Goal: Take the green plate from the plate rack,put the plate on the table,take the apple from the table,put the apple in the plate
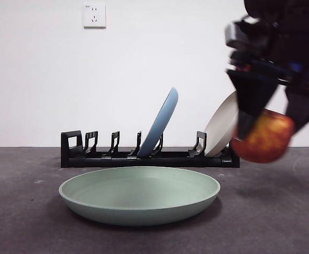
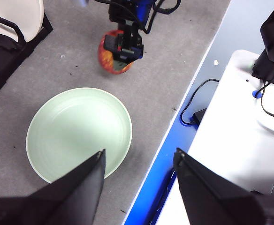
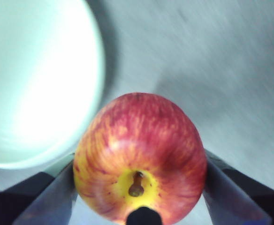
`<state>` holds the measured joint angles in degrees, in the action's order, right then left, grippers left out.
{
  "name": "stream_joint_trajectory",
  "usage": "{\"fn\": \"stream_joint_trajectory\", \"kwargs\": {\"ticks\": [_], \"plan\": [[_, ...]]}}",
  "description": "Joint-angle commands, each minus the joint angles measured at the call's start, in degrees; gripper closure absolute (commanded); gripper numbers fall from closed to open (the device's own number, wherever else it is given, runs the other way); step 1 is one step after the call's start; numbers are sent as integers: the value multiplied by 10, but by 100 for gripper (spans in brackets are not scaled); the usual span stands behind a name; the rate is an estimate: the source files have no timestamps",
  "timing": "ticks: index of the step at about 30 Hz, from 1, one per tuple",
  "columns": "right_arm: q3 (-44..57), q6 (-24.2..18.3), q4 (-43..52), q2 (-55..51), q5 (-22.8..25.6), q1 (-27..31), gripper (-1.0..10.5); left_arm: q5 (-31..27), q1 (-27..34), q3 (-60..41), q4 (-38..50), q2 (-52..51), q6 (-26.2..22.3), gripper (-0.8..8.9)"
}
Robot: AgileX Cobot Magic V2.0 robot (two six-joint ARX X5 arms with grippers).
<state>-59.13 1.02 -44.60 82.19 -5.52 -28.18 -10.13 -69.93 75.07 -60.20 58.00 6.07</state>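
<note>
the wide, shallow, matte sage-green round plate [image 1: 139, 194] lies flat on the dark grey matte worktop [image 1: 22, 211], in front of the long, low black plastic plate rack [image 1: 149, 153]; this plate is the landmark below. in the rack behind it, a light blue plate [image 1: 160, 121] and a cream-white plate [image 1: 221, 130] lean in their slots. the left hand [image 2: 139, 164] hangs high and back from the plate, jaws apart and empty. to the right of the plate, the right hand [image 1: 273, 114] is clamped on the large red apple streaked with yellow-orange [image 1: 262, 136], lifted clear of the worktop, stem toward the wrist camera.

judged step: carrying the apple to the plate. the next move calls for a sideways travel over the plate's raised rim, a descent to its centre, then release.

the path from apple to plate looks free. the cream-white plate stands just behind the apple; keep travel off the rack. the worktop's edge runs past the plate on the side away from the rack.
</note>
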Motion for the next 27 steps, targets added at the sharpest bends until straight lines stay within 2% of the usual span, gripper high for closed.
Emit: {"fn": "stream_joint_trajectory", "kwargs": {"ticks": [1, 6, 10, 15, 19, 25, 26, 27], "plan": [[0, 30, 30, 7, -1, -43, 964, 0, -1, 1, -4, 0, 2, 562], [0, 61, 106, 26, 20, -122, 964, 0, -1, 1, -16, 0, 2, 562], [0, 71, 148, 51, 29, -159, 964, 0, -1, 1, -16, 0, 2, 562], [0, 76, 169, 100, 33, -179, 965, 0, -1, 1, -16, 0, 2, 562], [0, 75, 171, 132, 56, -194, 965, 1, -1, 1, -16, 0, 2, 562], [0, 70, 172, 158, 56, -207, 962, 1, -1, 1, -16, 0, 2, 562], [0, 70, 172, 158, 56, -207, 893, 1, -1, 1, -16, 0, 2, 562], [0, 70, 172, 158, 56, -208, 730, 1, -1, 1, -16, 0, 2, 562]]}}
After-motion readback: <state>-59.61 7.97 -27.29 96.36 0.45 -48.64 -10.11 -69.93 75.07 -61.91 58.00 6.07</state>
